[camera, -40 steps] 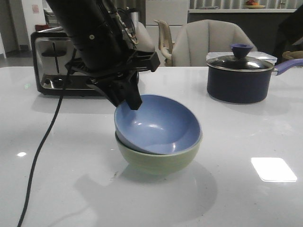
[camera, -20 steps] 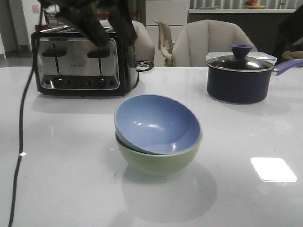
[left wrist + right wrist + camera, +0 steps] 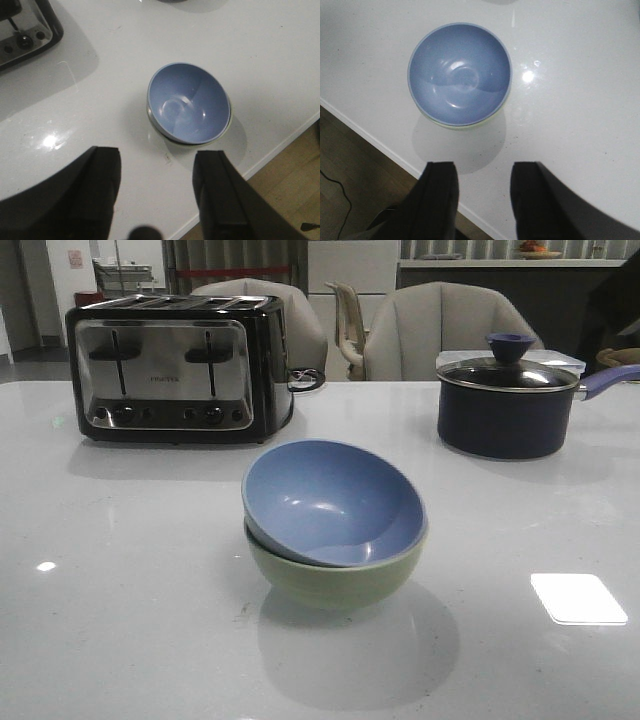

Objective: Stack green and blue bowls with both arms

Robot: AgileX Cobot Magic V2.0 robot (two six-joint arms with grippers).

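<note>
A: "What sits along the far side of the white table?"

B: "A black and chrome four-slot toaster on the left, and a dark lidded saucepan with a purple handle on the right, well apart."

A: "And beyond them?"

B: "Pale upholstered chairs drawn up behind the table, with a wood floor visible past its edge."

Blue bowl nested in green bowl, ctr; toaster behind-left; saucepan behind-right.
</note>
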